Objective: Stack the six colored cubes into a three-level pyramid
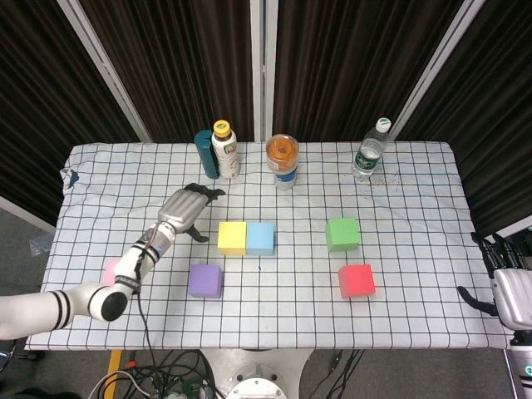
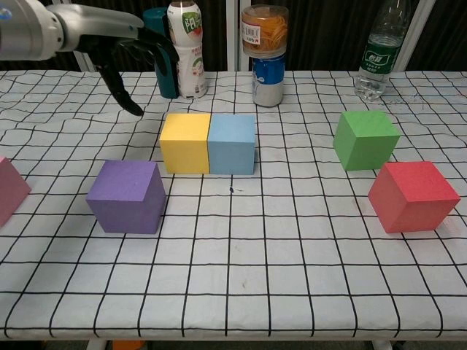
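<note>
A yellow cube (image 1: 232,238) (image 2: 185,143) and a light blue cube (image 1: 260,238) (image 2: 232,144) stand side by side, touching, mid-table. In front of them to the left sits a purple cube (image 1: 204,280) (image 2: 126,195). The pink cube (image 1: 109,270) (image 2: 10,189) lies at the far left, partly behind my left arm. On the right stand a green cube (image 1: 342,233) (image 2: 365,139) and a red cube (image 1: 356,280) (image 2: 414,196). My left hand (image 1: 183,208) (image 2: 122,49) hovers raised, left of the yellow cube, fingers spread, holding nothing. My right hand (image 1: 505,283) hangs off the table's right edge, its fingers apart.
Along the back stand a teal container (image 1: 204,154), a white bottle with a yellow cap (image 1: 224,150), an orange-filled jar on a blue can (image 1: 282,162) and a clear water bottle (image 1: 370,150). The checked tablecloth (image 1: 274,303) covers the table.
</note>
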### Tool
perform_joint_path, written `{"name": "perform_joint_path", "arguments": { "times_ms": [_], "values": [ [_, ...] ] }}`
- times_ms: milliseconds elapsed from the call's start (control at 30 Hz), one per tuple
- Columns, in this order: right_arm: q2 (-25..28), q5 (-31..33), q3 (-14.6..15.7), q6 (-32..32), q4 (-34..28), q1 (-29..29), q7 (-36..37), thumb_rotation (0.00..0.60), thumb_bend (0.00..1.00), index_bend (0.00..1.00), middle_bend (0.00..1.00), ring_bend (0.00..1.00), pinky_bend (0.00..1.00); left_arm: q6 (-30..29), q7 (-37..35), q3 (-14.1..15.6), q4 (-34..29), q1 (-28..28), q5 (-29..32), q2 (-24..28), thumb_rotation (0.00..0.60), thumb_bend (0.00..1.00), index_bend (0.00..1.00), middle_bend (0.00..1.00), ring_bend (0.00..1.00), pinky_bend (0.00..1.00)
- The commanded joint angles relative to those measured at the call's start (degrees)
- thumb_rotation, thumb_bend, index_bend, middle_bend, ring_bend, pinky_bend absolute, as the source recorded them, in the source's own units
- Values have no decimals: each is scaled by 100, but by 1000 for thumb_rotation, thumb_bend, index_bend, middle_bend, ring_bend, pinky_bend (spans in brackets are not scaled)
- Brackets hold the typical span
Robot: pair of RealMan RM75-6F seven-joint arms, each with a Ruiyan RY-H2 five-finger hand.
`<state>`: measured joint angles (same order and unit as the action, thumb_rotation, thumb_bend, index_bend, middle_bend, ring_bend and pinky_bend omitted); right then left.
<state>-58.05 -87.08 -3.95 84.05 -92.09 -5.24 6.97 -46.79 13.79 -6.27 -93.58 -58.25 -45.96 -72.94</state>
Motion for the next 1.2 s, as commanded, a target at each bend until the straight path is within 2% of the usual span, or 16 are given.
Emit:
{"name": "perform_joint_path", "arguments": {
  "times_ms": [33,200,333,533,800,1000,1200],
  "values": [
    [20,-27,-13,2,11,-21,8,600,150,0,161,0,110,-468,-100,214,-500,497,-379,486,600,0,151,209,133,122],
    [118,-60,-91,87,-12,-54,-28,600,150,0,161,0,111,-1095,-77,619,-1143,1192,-735,1091,600,0,153,209,133,122],
    [199,-64,-143,90,-54,-100,-104,600,150,0,161,0,112,-1616,-313,864,-1492,1793,-1147,1382,600,0,153,209,134,121],
    [245,-124,-170,52,-122,-181,-122,600,150,0,161,0,112,-1841,-434,1175,-1836,2364,-1521,1615,600,0,153,201,133,121],
    [252,-171,-145,-30,-133,-249,-113,600,150,0,161,0,113,-2094,-357,1311,-1855,2888,-1797,1453,600,0,151,173,132,117],
    [230,-214,-109,-56,-109,-272,-84,600,150,0,160,0,113,-2094,-37,1269,-1475,3068,-1620,1129,600,0,146,119,92,111],
    [250,-286,-55,-88,-118,-291,-93,600,150,0,160,0,113,-1950,265,1212,-1099,3147,-1380,837,600,0,146,109,81,107]
  ]
}}
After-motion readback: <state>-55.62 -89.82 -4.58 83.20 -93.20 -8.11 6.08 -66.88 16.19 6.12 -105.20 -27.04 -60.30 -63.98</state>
